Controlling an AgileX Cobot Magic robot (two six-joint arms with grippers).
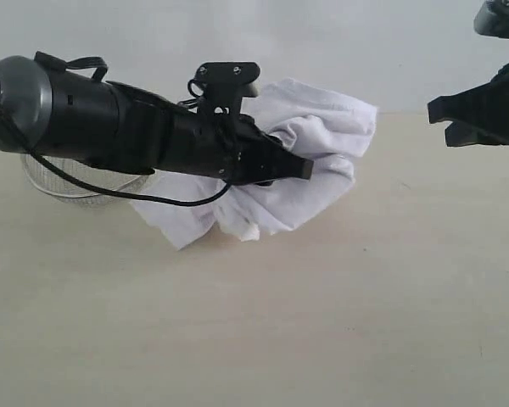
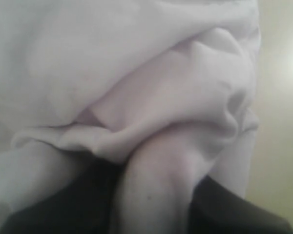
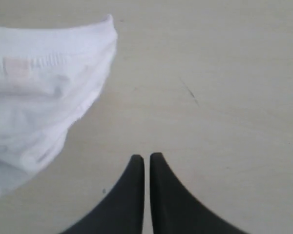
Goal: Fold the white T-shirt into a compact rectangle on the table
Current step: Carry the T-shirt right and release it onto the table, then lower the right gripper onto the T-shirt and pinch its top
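Note:
The white T-shirt [image 1: 322, 127] is bunched into a crumpled mass at the middle back of the table [image 1: 263, 331]; its lower corner seems to touch the tabletop. My left gripper [image 1: 293, 170] reaches in from the left and is shut on a fold of it. In the left wrist view the T-shirt [image 2: 136, 73] fills the picture, and a thick roll of cloth runs between the dark fingers [image 2: 63, 214] of the left gripper [image 2: 156, 204]. My right gripper [image 1: 450, 119] hovers apart at the upper right. It [image 3: 146, 158] is shut on nothing, beside the T-shirt's edge [image 3: 39, 97]. No lettering shows.
A round wire-mesh basket [image 1: 76, 186] stands at the back left, partly hidden behind my left arm [image 1: 110, 127]. A black cable [image 1: 153, 199] hangs under that arm. Bare pale tabletop [image 3: 224, 87] lies below the right gripper.

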